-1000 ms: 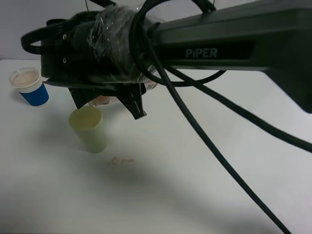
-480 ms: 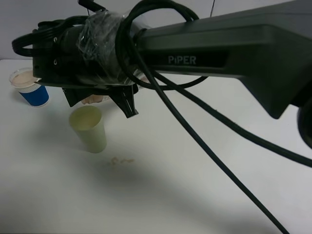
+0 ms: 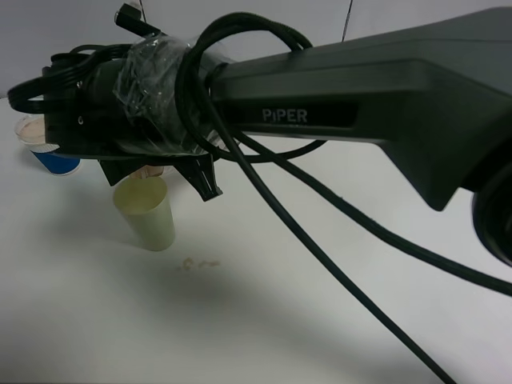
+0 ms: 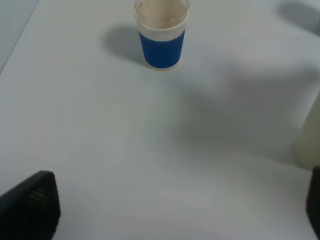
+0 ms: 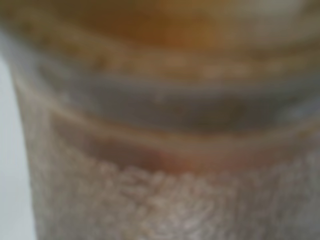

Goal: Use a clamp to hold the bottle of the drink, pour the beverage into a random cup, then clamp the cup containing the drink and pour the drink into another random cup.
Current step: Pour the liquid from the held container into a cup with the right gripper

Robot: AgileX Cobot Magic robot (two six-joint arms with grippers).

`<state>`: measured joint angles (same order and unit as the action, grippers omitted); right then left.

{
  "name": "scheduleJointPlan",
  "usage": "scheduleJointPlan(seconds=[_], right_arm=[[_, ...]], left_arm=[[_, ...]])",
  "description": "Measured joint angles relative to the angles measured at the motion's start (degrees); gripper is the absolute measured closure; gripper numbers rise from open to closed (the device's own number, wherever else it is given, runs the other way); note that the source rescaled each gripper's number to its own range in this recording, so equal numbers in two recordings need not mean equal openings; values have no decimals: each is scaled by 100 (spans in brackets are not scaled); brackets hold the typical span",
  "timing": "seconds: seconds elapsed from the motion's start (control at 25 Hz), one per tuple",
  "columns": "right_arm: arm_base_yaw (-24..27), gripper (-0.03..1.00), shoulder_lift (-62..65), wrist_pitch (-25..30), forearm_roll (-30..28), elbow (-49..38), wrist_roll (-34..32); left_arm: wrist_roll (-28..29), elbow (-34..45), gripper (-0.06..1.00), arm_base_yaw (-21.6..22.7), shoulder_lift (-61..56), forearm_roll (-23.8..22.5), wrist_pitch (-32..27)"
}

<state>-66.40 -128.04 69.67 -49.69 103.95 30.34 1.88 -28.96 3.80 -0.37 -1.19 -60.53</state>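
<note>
R clamp [image 3: 160,178] grips bottle [image 5: 160,150] just above yellow-green cup [image 3: 146,212]; L gripper [image 4: 172,205] spread wide.

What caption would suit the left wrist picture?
Open left gripper looks down on a blue paper cup standing on the white table.

Your right arm [image 3: 384,88] spans the high view: angular matt-black casing lettered PIPER [image 3: 284,115] in pale capitals. Crinkled clear film [image 3: 152,72] wraps its wrist, thick black cables [image 3: 240,22] loop around it, and the clamp [image 3: 158,178] ends in black wedge-shaped fingers [image 3: 206,178]. On your left gripper [image 4: 170,207], the fingertips [image 4: 30,207] are black and finely ribbed.
</note>
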Motion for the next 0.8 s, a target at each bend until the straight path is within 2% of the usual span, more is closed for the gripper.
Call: scheduleJointPlan(seconds=[0.8], right_arm=[[-87,96,0,0,-361,0,295]], left_arm=[[0,0,-6,0,0,0,0]])
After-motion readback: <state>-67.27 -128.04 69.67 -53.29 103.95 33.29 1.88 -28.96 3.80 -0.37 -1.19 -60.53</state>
